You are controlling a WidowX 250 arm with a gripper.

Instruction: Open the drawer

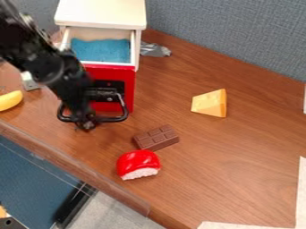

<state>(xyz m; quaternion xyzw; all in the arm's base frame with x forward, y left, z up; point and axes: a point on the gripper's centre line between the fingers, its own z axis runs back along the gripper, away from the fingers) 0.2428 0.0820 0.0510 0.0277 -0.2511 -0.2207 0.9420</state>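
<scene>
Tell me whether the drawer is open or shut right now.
Open: the drawer stands out from the white cabinet, and the blue lining inside is visible from above.

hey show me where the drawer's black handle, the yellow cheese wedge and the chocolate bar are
Black handle (113, 119), camera view: on its lower bar.
Yellow cheese wedge (209, 103), camera view: middle of its broad face.
Chocolate bar (156, 137), camera view: middle of its segmented top.

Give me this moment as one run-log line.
drawer open | gripper at black handle, contact unclear | blue material inside | chocolate bar, yellow wedge on table
</scene>
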